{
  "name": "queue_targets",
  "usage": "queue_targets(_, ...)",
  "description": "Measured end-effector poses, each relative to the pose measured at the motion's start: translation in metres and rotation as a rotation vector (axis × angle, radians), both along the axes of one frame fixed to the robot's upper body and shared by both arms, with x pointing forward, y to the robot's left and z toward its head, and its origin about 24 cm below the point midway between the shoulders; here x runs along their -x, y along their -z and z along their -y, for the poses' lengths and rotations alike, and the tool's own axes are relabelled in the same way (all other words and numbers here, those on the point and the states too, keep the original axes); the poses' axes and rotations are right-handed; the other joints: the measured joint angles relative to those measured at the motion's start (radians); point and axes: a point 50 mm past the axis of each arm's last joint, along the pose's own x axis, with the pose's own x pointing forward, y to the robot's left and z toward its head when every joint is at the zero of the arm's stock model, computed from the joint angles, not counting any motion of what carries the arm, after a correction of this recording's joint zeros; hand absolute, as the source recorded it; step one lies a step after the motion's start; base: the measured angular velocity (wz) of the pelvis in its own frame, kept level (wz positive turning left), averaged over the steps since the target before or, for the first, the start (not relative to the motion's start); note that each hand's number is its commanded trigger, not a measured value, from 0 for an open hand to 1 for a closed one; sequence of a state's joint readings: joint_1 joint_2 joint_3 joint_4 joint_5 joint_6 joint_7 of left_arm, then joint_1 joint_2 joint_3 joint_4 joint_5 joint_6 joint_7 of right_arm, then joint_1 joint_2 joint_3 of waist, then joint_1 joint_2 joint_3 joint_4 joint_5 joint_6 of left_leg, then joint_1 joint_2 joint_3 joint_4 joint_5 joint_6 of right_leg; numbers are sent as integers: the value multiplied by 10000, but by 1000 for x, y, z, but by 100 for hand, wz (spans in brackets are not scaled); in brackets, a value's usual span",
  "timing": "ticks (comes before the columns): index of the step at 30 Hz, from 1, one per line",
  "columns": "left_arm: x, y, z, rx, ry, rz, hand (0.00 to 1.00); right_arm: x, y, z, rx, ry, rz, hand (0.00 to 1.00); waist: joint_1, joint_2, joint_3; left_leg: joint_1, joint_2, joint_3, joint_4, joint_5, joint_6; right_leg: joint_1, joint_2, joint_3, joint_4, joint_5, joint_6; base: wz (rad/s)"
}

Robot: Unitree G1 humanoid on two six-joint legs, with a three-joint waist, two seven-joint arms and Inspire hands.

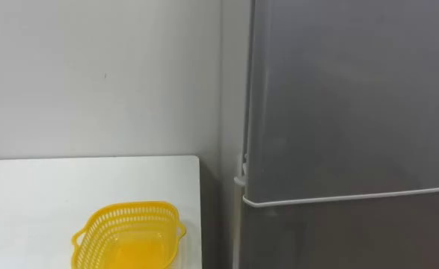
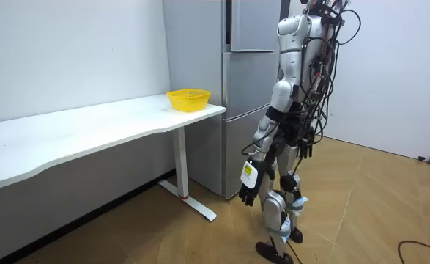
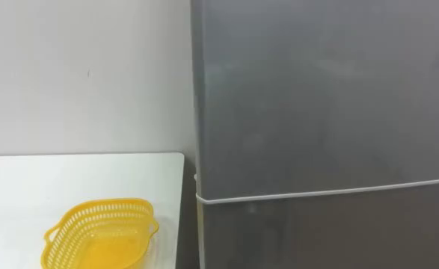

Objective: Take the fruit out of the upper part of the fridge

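step: standing before shut upper fridge door (image 1: 354, 97), nothing retrieved yet | item: presumably behind it, hidden | left hand (image 2: 248, 192): hanging at side, fingers relaxed, empty | next: likely reach door edge, pull open | nearby: yellow basket (image 1: 129, 235) on white table (image 1: 40, 187)

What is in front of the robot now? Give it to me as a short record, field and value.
fridge: grey, directly ahead of the robot
upper door: shut
lower door: shut
table: white, left of the fridge
basket: yellow, empty, at the table end beside the fridge
left hand: hanging low at the robot's side, apart from the fridge
task state: upper door not yet opened, nothing taken out
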State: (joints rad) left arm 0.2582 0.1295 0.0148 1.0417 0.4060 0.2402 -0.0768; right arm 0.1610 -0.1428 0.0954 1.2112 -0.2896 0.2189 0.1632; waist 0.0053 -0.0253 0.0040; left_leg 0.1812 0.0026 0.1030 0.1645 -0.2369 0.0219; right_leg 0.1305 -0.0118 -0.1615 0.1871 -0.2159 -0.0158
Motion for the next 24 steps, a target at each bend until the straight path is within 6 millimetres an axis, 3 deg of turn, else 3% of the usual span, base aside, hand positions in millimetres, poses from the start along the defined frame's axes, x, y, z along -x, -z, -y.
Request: queue_targets(24,9,0,-1,34,-154,-416,0,0,0,1,155,-305,-20,0,4,24,-23,57,-4,-91,26,0,0,113,-30,-57,-17,-6,6,1)
